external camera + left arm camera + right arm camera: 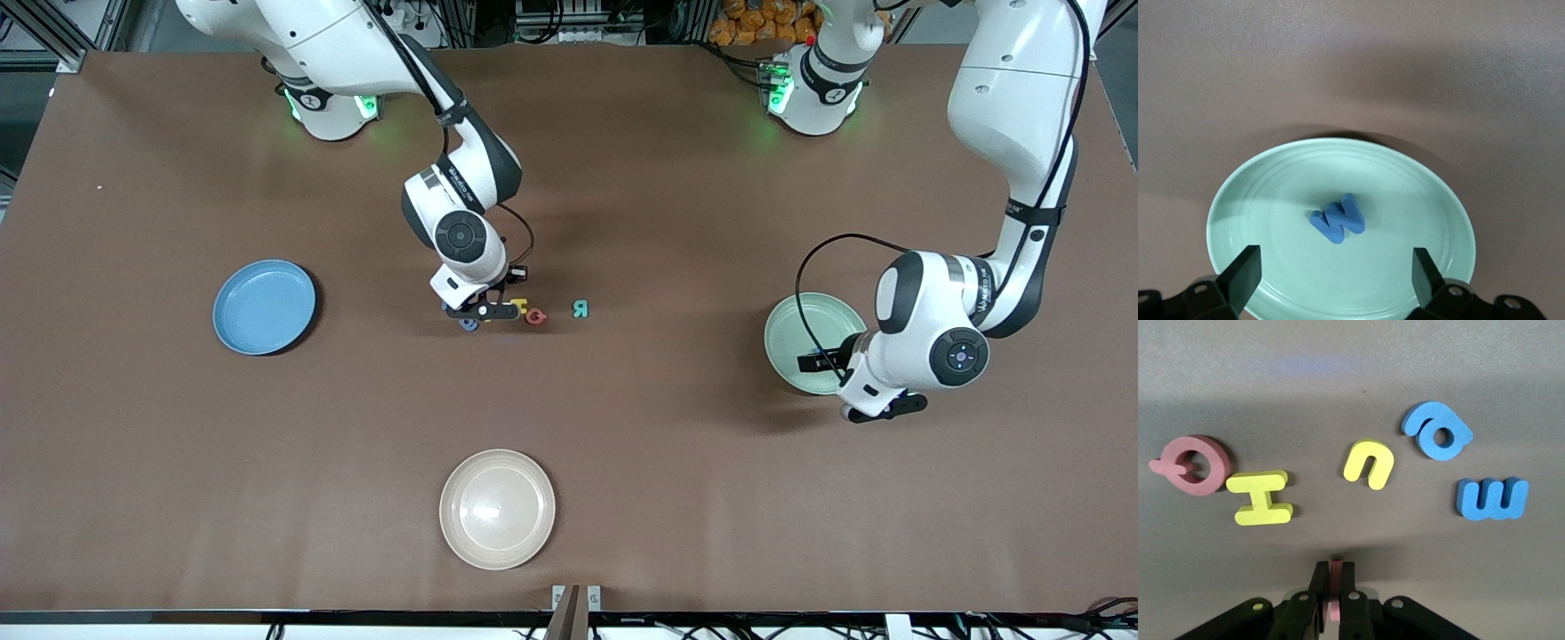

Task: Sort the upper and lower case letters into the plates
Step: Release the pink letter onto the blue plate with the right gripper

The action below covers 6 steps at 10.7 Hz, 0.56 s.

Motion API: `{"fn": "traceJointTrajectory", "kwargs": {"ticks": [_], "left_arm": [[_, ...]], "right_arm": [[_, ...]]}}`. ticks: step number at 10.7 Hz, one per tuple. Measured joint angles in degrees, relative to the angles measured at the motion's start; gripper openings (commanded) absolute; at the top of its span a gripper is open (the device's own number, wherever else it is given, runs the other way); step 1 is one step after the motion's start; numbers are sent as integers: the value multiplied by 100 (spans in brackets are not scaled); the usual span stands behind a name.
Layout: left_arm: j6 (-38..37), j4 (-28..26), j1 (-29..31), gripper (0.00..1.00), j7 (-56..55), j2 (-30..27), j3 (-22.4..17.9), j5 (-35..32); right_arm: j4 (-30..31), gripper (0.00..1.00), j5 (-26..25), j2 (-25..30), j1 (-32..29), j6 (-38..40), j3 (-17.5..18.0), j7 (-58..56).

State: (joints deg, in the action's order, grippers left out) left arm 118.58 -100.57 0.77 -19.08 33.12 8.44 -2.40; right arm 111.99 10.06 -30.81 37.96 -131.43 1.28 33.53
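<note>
A thin pink letter [1335, 590] is pinched edge-on in the right end effector [484, 311], low over the loose letters [1368, 463] at the middle of the counter [622, 444]. The blue plate [264, 307] lies toward the right arm's end, so that arm is judged nearer to it. The left end effector [1335, 270] hangs spread and empty over the green plate [1431, 193] near the left arm's end, where a blue W [1338, 219] already lies.

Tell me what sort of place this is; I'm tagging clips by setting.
Probably a robotics lab bench: two arms bolted along a brown table, aluminium framing and cables at its edges, and toy foam letters with the mint plate and other plates laid out for sorting.
</note>
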Motion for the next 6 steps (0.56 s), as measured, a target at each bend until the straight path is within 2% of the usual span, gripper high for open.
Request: {"fn": "traceJointTrajectory", "kwargs": {"ticks": [3, 6], "left_arm": [[0, 38, 2, 100, 73, -80, 101, -1], [-209, 178, -19, 100, 69, -232, 339, -1]], "right_arm": [[-496, 12, -2, 21, -114, 997, -103, 2], [-971, 12, -80, 201, -833, 2177, -157, -71]]}}
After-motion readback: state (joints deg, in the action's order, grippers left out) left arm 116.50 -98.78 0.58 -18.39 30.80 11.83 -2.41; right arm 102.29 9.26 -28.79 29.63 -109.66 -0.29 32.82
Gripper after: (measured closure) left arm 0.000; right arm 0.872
